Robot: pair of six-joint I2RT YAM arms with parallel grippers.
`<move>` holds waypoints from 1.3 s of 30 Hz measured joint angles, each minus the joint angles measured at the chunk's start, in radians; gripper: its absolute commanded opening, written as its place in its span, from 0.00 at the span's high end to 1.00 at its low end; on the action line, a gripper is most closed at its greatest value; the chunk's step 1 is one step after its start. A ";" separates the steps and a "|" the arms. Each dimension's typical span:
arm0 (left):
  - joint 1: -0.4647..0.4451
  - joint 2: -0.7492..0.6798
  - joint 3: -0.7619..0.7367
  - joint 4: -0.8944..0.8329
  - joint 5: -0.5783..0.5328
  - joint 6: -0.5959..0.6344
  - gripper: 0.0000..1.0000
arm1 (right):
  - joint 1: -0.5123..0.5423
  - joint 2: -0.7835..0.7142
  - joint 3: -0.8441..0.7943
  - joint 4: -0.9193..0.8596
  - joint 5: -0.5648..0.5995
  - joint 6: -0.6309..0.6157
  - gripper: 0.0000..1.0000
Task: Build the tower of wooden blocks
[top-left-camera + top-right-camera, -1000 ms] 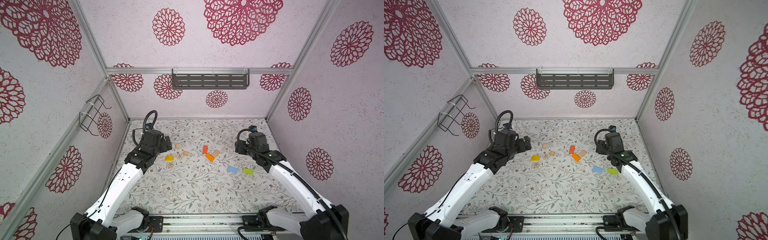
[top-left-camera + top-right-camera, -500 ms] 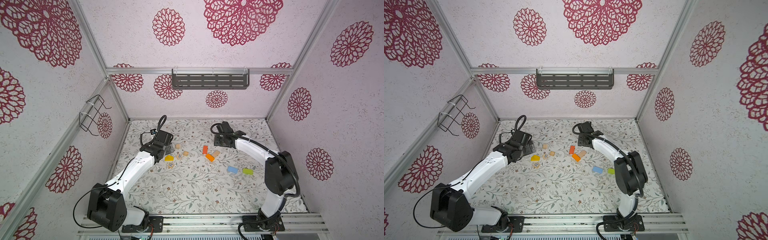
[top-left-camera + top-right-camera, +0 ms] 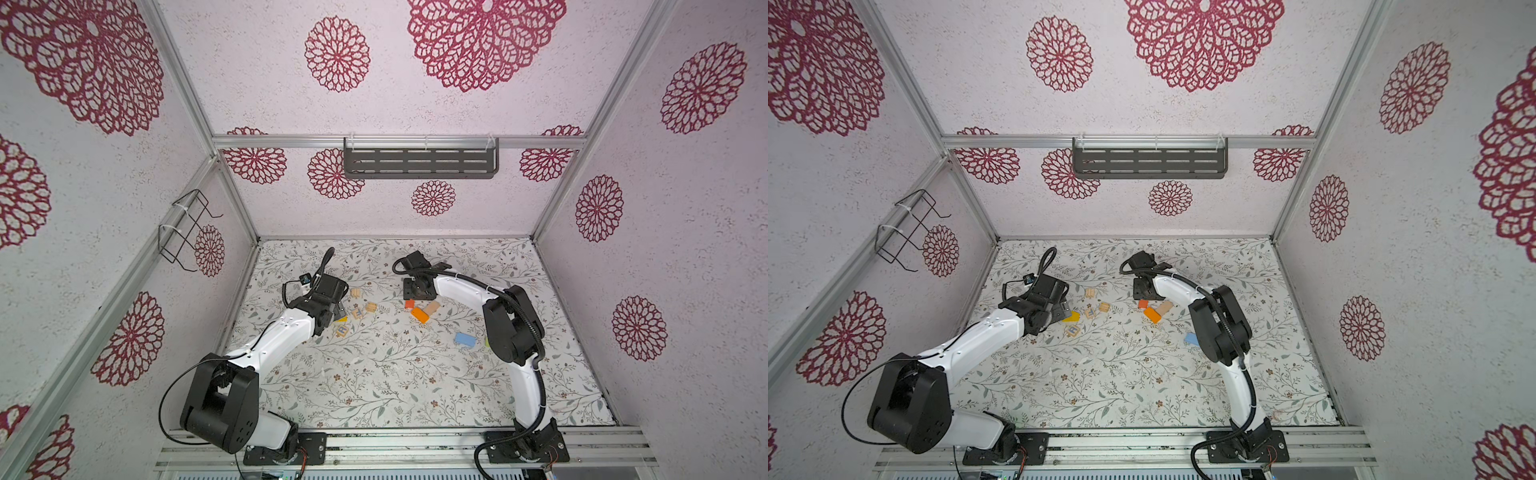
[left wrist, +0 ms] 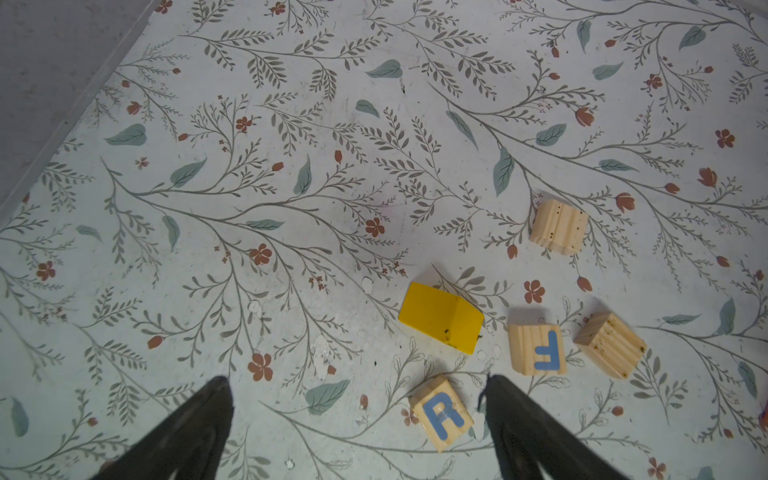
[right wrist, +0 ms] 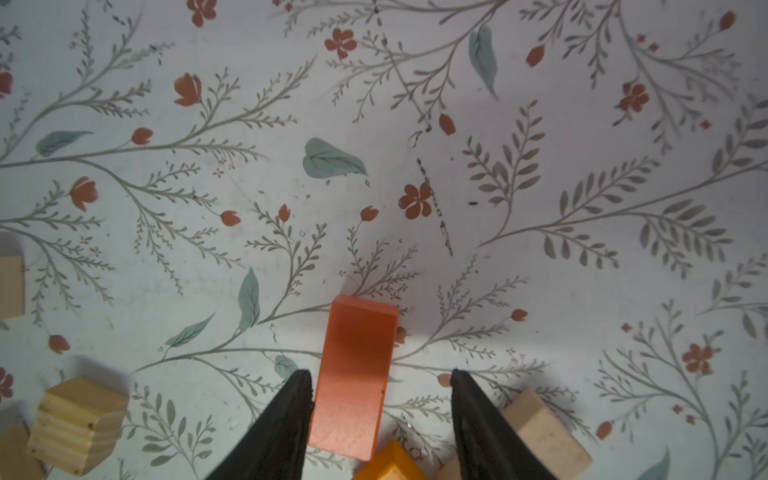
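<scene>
Evidently, with every block loose on the mat (image 5: 540,124) and the jaws of the right gripper (image 5: 380,372) apart astride the red-orange block (image 5: 355,365), neither touching it yet, an uneven close could shove it into the neighbouring orange block (image 5: 388,463), while the left gripper (image 4: 355,379) gapes empty.

In a top view you see the cubes (image 3: 1104,307) right of the roof piece (image 3: 1071,318), bricks (image 3: 1152,314) further right on the bench (image 3: 1100,386).
</scene>
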 measured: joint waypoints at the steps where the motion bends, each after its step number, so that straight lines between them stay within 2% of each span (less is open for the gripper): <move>1: 0.000 -0.009 -0.009 0.007 0.000 -0.001 0.03 | 0.000 0.005 0.005 -0.003 -0.002 0.002 0.43; 16: 0.000 -0.034 -0.058 0.048 0.009 -0.020 0.03 | 0.021 0.078 0.077 -0.041 -0.002 0.035 0.49; 31: 0.000 -0.090 -0.074 0.045 0.027 -0.027 0.03 | 0.045 0.098 0.087 -0.074 0.018 0.054 0.73; 39: 0.000 -0.126 -0.088 0.038 0.037 -0.026 0.03 | 0.065 0.098 0.088 -0.084 0.044 0.058 0.73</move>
